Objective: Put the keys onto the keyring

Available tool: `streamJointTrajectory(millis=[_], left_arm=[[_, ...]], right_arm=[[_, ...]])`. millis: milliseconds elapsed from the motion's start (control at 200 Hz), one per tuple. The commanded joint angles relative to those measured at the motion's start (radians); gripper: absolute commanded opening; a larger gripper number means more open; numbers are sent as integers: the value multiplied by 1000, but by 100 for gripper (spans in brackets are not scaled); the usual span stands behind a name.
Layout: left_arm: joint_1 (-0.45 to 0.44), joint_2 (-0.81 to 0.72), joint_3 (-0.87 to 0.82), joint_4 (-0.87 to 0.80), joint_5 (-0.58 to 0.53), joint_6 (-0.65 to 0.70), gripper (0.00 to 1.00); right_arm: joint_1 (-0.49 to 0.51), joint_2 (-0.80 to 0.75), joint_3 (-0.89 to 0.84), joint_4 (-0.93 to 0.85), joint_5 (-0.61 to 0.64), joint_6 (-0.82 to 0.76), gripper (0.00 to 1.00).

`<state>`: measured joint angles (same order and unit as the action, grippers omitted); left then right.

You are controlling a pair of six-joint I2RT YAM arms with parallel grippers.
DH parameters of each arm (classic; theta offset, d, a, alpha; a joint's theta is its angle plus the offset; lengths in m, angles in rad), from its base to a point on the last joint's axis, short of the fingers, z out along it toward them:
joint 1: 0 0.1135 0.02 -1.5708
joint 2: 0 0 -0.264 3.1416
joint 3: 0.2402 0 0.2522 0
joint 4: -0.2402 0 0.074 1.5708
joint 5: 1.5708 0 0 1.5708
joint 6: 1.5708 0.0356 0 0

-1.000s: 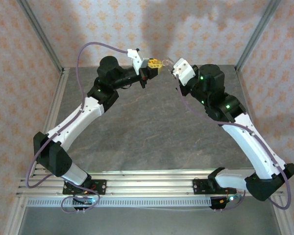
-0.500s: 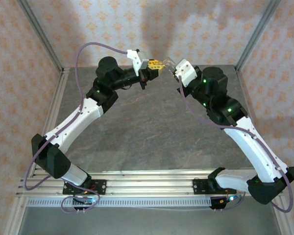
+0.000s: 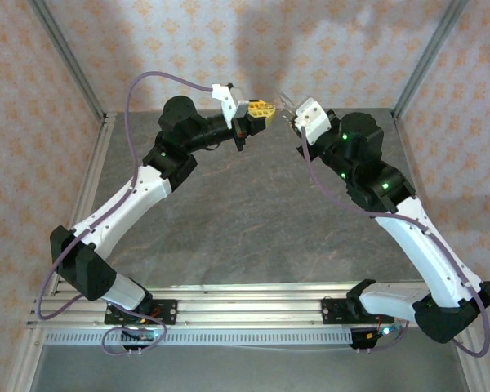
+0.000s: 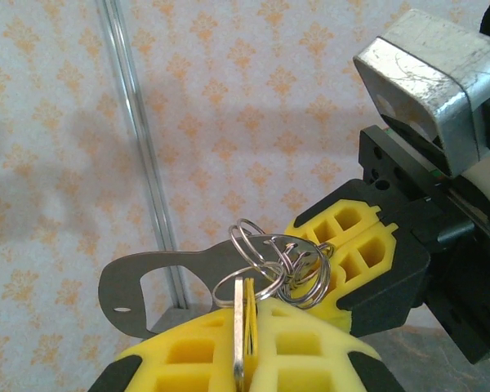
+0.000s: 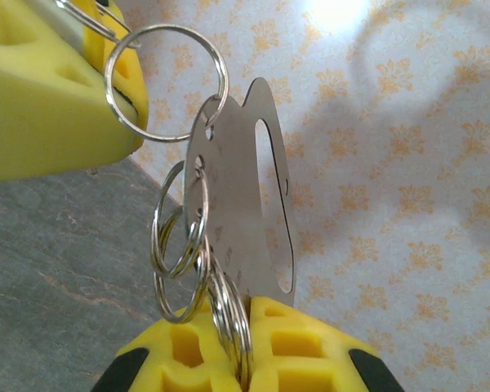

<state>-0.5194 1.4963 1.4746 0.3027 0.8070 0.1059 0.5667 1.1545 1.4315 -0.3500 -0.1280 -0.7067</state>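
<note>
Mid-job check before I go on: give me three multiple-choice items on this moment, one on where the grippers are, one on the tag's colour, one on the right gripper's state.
1. The left gripper and right gripper meet:
A. low over the near rail
B. raised at the far edge of the table
C. beside the left post

2. The flat tag is:
A. red
B. black
C. bare silver-grey

3. The right gripper is:
A. wide open
B. shut on the split rings
C. shut on nothing

Answers:
1 B: the top view shows them tip to tip at the far edge, and the wrist views look out at wallpaper.
2 C: the right wrist view shows plain metal.
3 B: its yellow fingers pinch the rings; the left gripper clamps a thin metal piece.
</note>
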Motion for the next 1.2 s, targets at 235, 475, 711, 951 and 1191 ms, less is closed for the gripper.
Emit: streamJointTrajectory(millis=[235,475,711,951,1191], left_arm=[[5,-71,9,131,-71,-4,0],[-5,-88,6,148,-59,-5,0],[-30,-102,19,118,-8,23,0],[-54,-100,38,38,57,63,0],[-72,-65,15,38,37,35,0]], right_arm=[[-22,-33,-21,34,97,52,0],[-22,-31,-23,36,94,54,0],[-22,-23,-23,43,81,65,0],[-22,-14,-13,53,64,79,0],[-22,-18,-3,74,60,105,0]])
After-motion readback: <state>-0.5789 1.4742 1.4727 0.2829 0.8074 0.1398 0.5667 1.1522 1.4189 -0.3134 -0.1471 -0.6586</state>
